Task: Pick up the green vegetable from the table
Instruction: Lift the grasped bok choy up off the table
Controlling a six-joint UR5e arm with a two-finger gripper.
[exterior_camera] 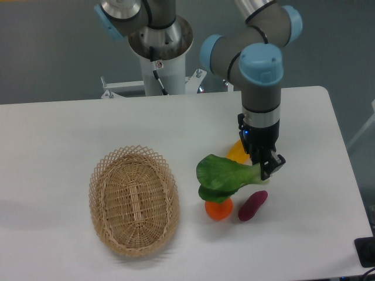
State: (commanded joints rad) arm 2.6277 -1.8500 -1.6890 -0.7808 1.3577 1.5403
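Because the gripper [265, 167] has closed its fingers on the pale stem end, the green vegetable [225, 177] hangs sideways from it, leaves pointing toward the left edge of the table [58, 134] and drooping a little, apparently clear of the tabletop. It sits over the right half of the table, nearer the front edge than the back, and its leaves overlap the orange [218, 208] in this single fixed view, so whether they touch cannot be told. The purple sweet potato [252, 205] lies just beside the orange, toward the right edge. A yellow vegetable [237, 152] shows partly behind the gripper. The wicker basket [133, 201] stands well left, toward the front edge.
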